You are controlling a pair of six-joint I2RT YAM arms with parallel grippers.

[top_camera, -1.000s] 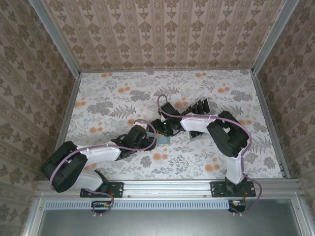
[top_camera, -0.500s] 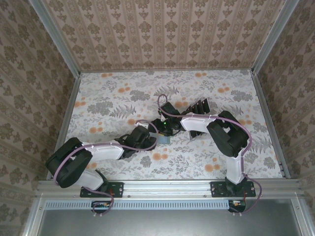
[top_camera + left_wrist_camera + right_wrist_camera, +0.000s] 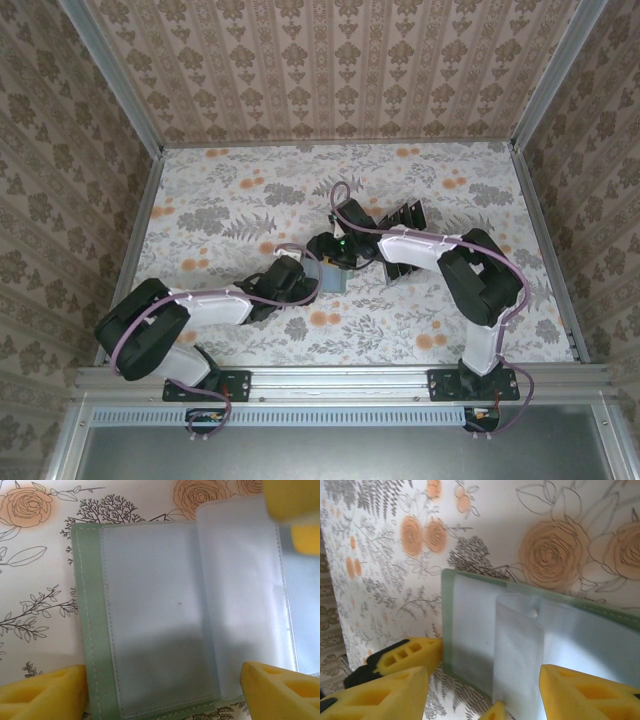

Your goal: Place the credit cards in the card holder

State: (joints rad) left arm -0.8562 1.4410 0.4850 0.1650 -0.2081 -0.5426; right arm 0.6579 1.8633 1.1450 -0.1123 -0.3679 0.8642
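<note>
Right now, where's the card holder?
Near the middle of the top view: the card holder lies open and flat between the left gripper and the right gripper, left of and nearer than the cards.

Walls (image 3: 330,60): brown damask paper round me on three sides.
Table (image 3: 230,200): white floral cloth (grey leaves, orange roses) under me.
Rail (image 3: 340,378): aluminium, along my near edge.

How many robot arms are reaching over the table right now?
2. The left arm stretches from the near left toward the open card holder; the right arm bends in from the near right to it too.
</note>
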